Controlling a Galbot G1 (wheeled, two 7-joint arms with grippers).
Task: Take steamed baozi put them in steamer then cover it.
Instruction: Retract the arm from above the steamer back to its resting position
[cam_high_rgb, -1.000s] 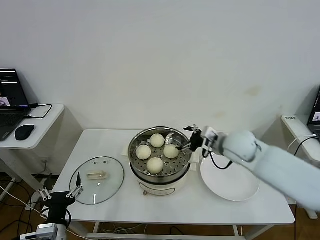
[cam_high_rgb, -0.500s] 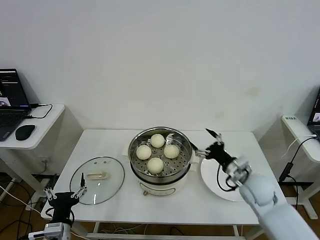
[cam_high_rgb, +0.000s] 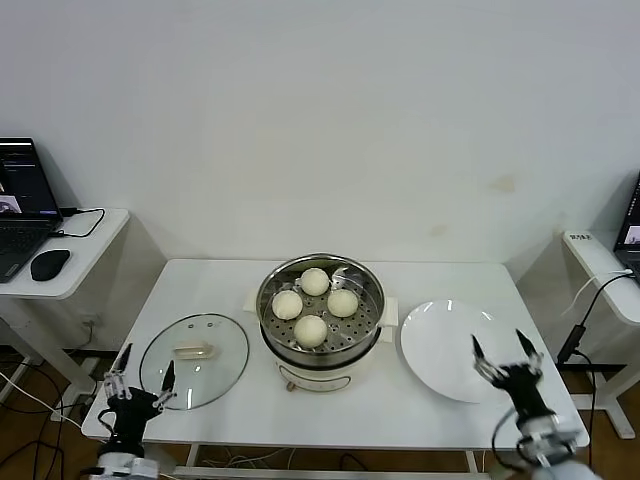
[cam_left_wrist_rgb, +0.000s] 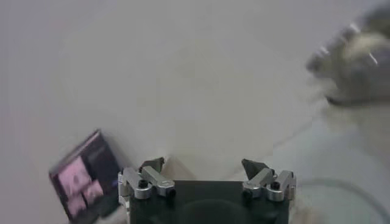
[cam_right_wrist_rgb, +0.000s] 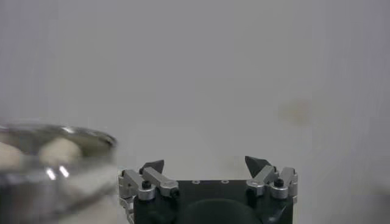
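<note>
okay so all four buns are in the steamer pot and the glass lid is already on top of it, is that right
Not quite. The four baozi do sit in the steamer, but the glass lid is not on it. The head view shows the lid lying flat on the table, on the robot's left of the pot, with the steamer uncovered.

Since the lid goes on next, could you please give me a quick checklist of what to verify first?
1. All four buns in the pot: ok.
2. Lid flat on the table, handle up, left of the pot: ok.
3. Left gripper open, at the table's front edge by the lid: ok.
4. Right gripper open, away from the pot, by the plate: ok.
5. Pot rim unobstructed: ok.
</note>
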